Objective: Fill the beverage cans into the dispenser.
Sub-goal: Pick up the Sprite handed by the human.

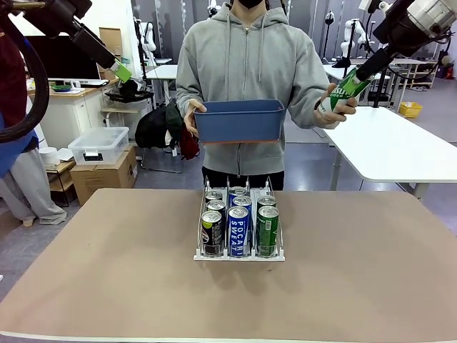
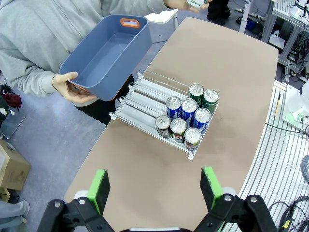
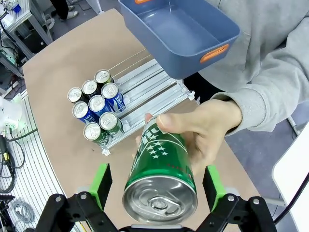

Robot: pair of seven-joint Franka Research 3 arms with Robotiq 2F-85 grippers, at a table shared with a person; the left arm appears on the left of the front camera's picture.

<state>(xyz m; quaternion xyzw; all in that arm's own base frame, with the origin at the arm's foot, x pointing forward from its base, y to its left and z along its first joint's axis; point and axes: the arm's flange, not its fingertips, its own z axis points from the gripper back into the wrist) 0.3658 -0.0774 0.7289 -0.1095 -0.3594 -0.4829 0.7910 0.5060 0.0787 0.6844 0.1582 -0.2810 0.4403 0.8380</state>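
The dispenser stands mid-table with several beverage cans at the front of its three lanes: black, blue and green ones. From above, the dispenser has bare lane lengths behind the cans. A person's hand holds a green can up at the far right, high over the table. My right gripper has this can between its fingers, with a gap at each green pad, so it is open. The can and right gripper are tilted. My left gripper hangs open and empty, high at the left.
The person stands at the table's far side and holds a blue plastic bin with the other hand, above and behind the dispenser. The bin looks empty inside. Bare brown tabletop surrounds the dispenser. A white table stands beyond at the right.
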